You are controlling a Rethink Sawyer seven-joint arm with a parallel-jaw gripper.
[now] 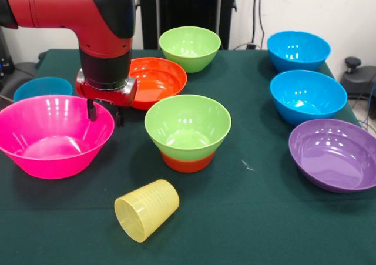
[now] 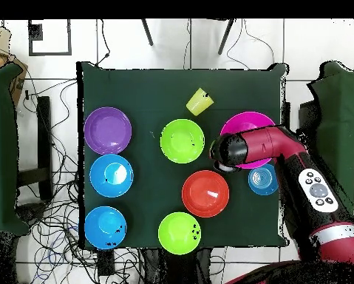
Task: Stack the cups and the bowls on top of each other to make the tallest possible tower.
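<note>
Yellow cup [image 1: 147, 210] lies tipped before 2-bowl tower [image 1: 187, 133].

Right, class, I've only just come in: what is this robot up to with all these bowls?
The red arm's hand hangs over the right rim of the big pink bowl, holding nothing. So far the tower is one lime green bowl sitting on a small orange bowl. The yellow cup lies on its side in front. A wide orange bowl, another green bowl, three blue bowls and a purple bowl sit separately on the green table.
</note>
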